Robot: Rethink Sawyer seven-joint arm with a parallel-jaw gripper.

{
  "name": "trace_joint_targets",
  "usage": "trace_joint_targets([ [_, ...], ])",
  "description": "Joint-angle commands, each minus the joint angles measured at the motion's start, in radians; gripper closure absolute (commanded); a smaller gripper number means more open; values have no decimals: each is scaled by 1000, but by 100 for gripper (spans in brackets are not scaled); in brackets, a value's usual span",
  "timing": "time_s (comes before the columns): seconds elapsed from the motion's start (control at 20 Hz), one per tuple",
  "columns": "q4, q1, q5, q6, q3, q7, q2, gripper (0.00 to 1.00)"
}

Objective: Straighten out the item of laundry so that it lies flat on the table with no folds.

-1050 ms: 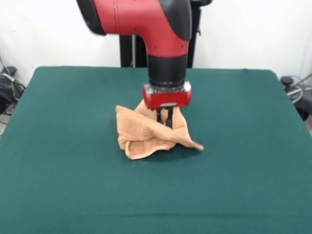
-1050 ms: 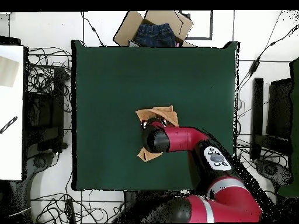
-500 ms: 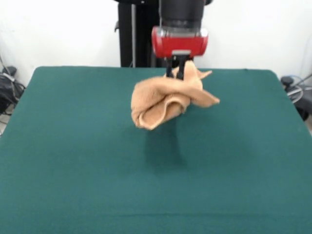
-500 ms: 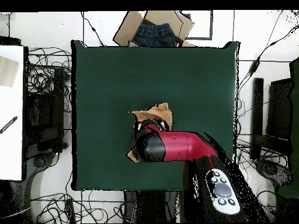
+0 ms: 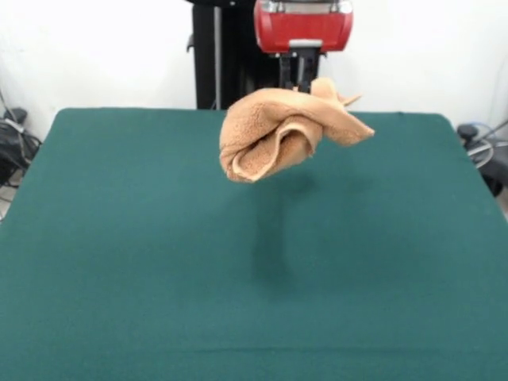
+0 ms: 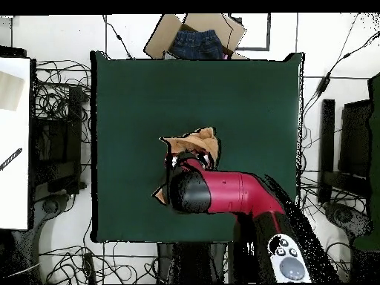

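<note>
The item of laundry (image 5: 278,135) is a light orange-tan towel, bunched and folded, hanging in the air well above the table (image 5: 119,238). My gripper (image 5: 295,82) is shut on the towel's top, under its red wrist block. A dark shadow lies on the green cloth below the towel. In the overhead view the arm covers most of the item of laundry (image 6: 194,141), with only crumpled edges showing beside it; the gripper itself is hidden there.
A cardboard box (image 6: 194,35) holding blue jeans sits beyond the table's far edge in the overhead view. Cables lie on the floor around the table (image 6: 245,96). A white table (image 6: 13,141) stands at the left.
The gripper has lifted the towel from the table surface high into the air and carried it slightly to the right in the front view; the towel still hangs bunched.
</note>
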Motion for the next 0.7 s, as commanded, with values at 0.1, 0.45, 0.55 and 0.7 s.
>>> trace_joint_targets([
  [0.1,102,-26,56,68,128,64,-25,100],
  [0.45,112,-53,53,58,165,56,-14,100],
  [0.55,112,-66,52,60,182,47,-9,100],
  [0.7,109,-60,40,62,177,51,-15,0],
])
